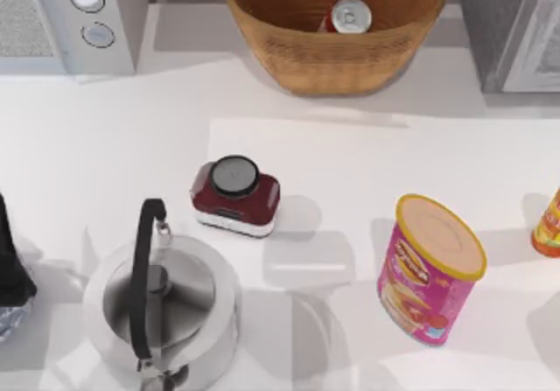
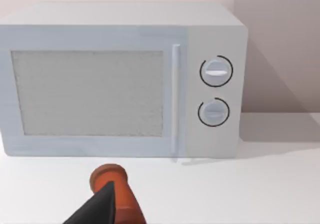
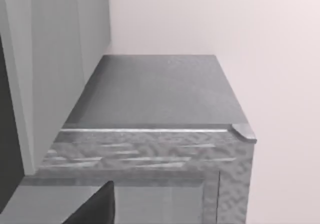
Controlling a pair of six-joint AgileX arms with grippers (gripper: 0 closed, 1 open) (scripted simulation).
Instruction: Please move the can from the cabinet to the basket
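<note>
The small red can [image 1: 348, 17] with its silver top stands inside the wicker basket [image 1: 337, 63] at the back middle of the table, free of both grippers. The grey speckled cabinet [image 1: 490, 24] sits at the back right, with its pale framed door [image 1: 544, 50] at the picture's edge. A dark part of my right gripper [image 3: 95, 208] shows in the right wrist view, in front of the cabinet, below its flat top. My left arm [image 1: 10, 251] is parked at the table's left edge, and my left gripper [image 2: 100, 206] faces the microwave.
A white microwave [image 1: 61, 19] stands at the back left. A steel kettle [image 1: 157, 308] with a black handle sits front left, a dark red jar [image 1: 234, 194] mid-table, a tall pink canister [image 1: 429, 268] front right, an orange-yellow container [image 1: 549, 225] at the right edge. An orange-red cylinder [image 2: 112, 184] lies before the microwave [image 2: 120, 83].
</note>
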